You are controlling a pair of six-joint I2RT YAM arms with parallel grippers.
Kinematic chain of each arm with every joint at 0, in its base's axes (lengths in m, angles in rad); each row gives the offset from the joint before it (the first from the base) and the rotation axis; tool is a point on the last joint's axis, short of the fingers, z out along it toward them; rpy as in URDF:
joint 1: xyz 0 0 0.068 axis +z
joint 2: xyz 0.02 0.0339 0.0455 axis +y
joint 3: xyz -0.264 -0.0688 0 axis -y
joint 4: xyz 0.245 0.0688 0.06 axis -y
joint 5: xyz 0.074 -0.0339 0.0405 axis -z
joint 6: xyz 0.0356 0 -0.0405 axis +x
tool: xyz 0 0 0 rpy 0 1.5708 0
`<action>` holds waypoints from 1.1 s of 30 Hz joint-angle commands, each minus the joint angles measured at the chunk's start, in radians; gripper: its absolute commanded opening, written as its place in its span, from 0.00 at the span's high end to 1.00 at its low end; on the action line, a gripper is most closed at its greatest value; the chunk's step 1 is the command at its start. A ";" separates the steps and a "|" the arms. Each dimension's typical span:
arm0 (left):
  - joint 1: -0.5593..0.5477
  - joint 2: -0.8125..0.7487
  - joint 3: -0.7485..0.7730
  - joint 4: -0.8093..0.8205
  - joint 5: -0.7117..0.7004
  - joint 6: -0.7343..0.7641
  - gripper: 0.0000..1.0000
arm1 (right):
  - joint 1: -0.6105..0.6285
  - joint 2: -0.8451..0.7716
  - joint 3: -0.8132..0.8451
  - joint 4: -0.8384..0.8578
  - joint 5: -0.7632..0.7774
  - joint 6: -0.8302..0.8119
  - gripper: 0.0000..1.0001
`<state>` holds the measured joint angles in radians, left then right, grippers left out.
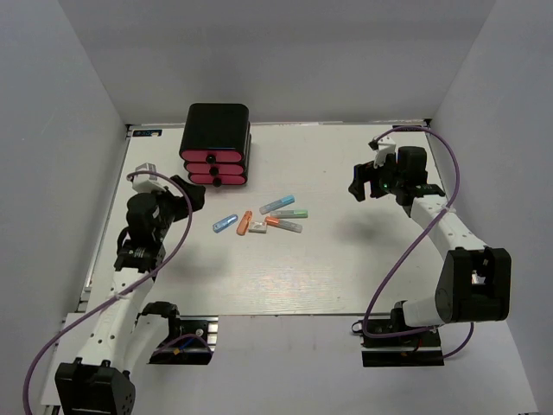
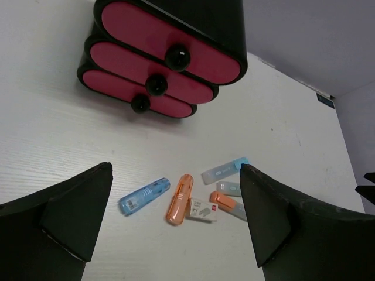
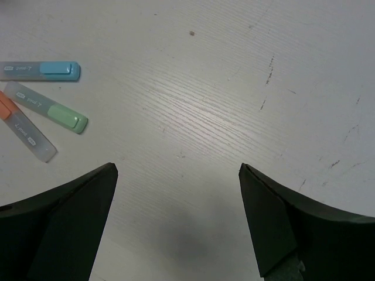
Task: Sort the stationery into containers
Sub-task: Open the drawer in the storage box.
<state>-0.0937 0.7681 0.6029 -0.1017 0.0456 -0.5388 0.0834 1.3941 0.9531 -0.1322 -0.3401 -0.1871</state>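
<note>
Top cam is hanging above and behind the arm bases, looking down and forward, far enough back that it's taking in the whole white wood-grain bench (image 1: 346,268). Left wrist cam is riding lower, tilting forward across the bench past the black left gripper (image 2: 176,170), so it's catching the glossy black rounded cabinet with pink drawers (image 2: 170,58) plus the little pile of stubby coloured stationery pieces (image 2: 180,199). Right wrist cam is sitting closest, staring almost straight down through the black right gripper (image 3: 179,167). All three are sharing the translucent light-blue-capped stick (image 3: 41,69), which is sitting near the right wrist view's left edge.
</note>
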 commanded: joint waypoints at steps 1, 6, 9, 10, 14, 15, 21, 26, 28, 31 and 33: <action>0.003 0.025 -0.041 0.011 0.065 -0.043 0.00 | -0.002 -0.024 -0.003 0.037 0.013 0.012 0.10; -0.006 0.147 -0.052 0.101 0.129 -0.043 0.00 | -0.008 -0.049 -0.017 0.062 -0.060 -0.084 0.10; -0.006 0.221 -0.011 0.123 0.175 -0.030 0.02 | -0.010 -0.041 0.010 0.005 -0.161 -0.130 0.10; -0.006 0.259 0.000 0.132 0.175 -0.030 0.04 | -0.008 -0.041 0.010 0.002 -0.196 -0.135 0.10; -0.006 0.328 0.038 0.187 0.203 -0.018 0.43 | -0.005 -0.040 0.000 0.016 -0.226 -0.147 0.10; -0.006 0.347 0.047 0.198 0.203 -0.009 0.55 | -0.005 -0.038 -0.001 0.008 -0.227 -0.143 0.10; -0.006 0.496 0.158 0.246 0.230 0.013 0.57 | -0.002 -0.049 -0.034 0.040 -0.251 -0.127 0.20; -0.006 0.671 0.319 0.246 0.211 0.054 0.38 | -0.005 -0.063 -0.065 0.081 -0.252 -0.117 0.20; -0.006 0.733 0.389 0.226 0.211 0.077 0.34 | -0.002 -0.061 -0.070 0.085 -0.252 -0.115 0.20; -0.006 0.784 0.466 0.185 0.198 0.086 0.32 | -0.005 -0.060 -0.062 0.095 -0.250 -0.115 0.20; -0.006 0.813 0.491 0.157 0.163 0.106 0.32 | -0.005 -0.061 -0.060 0.098 -0.249 -0.110 0.20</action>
<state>-0.0952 1.5757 1.0351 0.0887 0.2398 -0.4740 0.0795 1.3605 0.8852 -0.0837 -0.5701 -0.3107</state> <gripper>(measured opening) 0.675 0.799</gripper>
